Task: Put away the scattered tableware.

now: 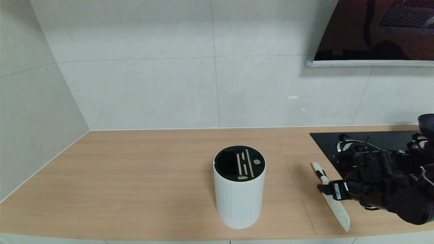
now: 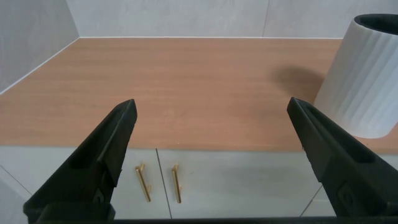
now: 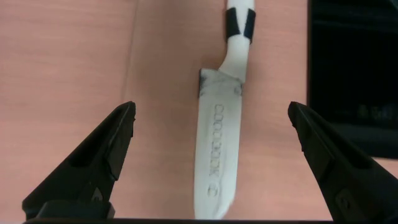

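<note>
Head view | knife (image 1: 337, 210) flat on counter (image 1: 135, 176), right of holder (image 1: 239, 189) | right gripper (image 3: 211, 115) above it, spread wide, empty | left gripper (image 2: 211, 109) out of view, spread wide, empty

between the black fingers of our right gripper (image 3: 211, 112) we see a white knife (image 3: 219, 149), its handle banded black, with small dark lettering along the blade. beneath the gripper, the counter (image 1: 135, 176) is light wood grain. off to the gripper's left, the holder (image 1: 239, 200) is ribbed white with a black top. just behind the gripper lies a black cooktop (image 1: 325, 142).
</note>
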Tool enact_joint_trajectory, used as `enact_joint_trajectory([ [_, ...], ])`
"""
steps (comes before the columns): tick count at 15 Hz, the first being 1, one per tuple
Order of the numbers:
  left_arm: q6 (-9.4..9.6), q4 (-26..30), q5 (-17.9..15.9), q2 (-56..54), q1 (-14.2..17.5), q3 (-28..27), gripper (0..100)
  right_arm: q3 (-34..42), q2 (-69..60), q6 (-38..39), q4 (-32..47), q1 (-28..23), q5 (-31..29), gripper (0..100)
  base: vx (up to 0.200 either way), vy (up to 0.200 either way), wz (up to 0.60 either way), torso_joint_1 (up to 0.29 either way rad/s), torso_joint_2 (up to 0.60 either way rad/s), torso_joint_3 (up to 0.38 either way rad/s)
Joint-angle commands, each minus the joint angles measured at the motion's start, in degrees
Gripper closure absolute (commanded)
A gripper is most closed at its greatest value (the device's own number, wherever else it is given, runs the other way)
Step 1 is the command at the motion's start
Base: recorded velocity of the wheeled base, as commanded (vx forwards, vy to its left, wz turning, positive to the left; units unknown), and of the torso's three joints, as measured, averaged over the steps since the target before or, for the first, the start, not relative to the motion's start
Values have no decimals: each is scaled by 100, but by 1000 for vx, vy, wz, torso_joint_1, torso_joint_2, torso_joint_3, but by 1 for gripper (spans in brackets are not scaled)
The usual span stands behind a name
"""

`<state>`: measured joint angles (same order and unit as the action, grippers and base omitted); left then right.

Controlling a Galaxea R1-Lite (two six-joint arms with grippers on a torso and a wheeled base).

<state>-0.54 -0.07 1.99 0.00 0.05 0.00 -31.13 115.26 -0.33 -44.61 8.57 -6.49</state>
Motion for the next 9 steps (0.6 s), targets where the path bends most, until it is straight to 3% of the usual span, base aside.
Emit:
enact_joint_trajectory([
  [1, 1, -1, 3, 9, 4, 0, 0, -7, 506, 7, -127, -13, -55, 0, 0, 0, 0, 0, 0, 0],
  [9, 1, -1, 3, 9, -5, 0, 0, -182, 1236, 244, -980, -31, -55, 0, 0, 0, 0, 0, 0, 0],
])
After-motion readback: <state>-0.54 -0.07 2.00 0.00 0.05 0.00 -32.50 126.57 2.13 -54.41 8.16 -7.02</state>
